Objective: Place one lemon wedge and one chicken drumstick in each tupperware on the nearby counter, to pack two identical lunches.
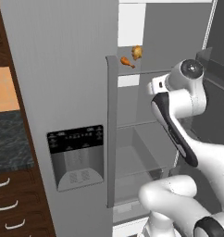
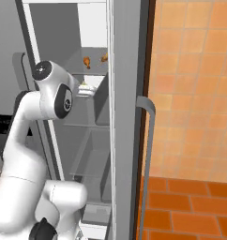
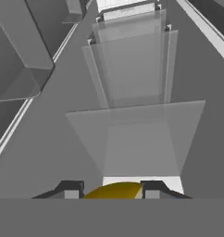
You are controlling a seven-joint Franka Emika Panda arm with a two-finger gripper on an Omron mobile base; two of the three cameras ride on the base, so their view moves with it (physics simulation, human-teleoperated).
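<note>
Our gripper point(image 3: 112, 190) is inside the open fridge, its two dark fingertips point(image 3: 70, 189) set either side of a yellow rounded piece that we take for a lemon wedge point(image 3: 117, 190). The tips flank it closely, so we judge them pinching the wedge; actual contact at the pads is hidden by the bottom of the hand view. The hand looks down along the stacked clear fridge shelves point(image 3: 132, 134), which suggests the wedge is lifted off its shelf, though we cannot confirm that.

From the right base view, a small yellowish bit point(image 2: 87, 87) sits just ahead of the wrist, probably the same wedge; too small to be sure.

A chicken drumstick and a rounded golden-brown lump lie on the upper fridge shelf, above the hand and close to each other. They appear again in the right base view as two small orange-brown lumps point(image 2: 87, 61) point(image 2: 104, 57). Neither is touched.

The left fridge door point(image 1: 63, 115), with its dispenser panel point(image 1: 76, 157), stands between the arm and the bench point(image 1: 9, 139), a dark speckled strip at the far left of the door above drawers with white handles. We see no tupperware from here.

Our judgement: first pick in hand, packing barely begun. The arm must back out past the door edge, a likely snag.
</note>
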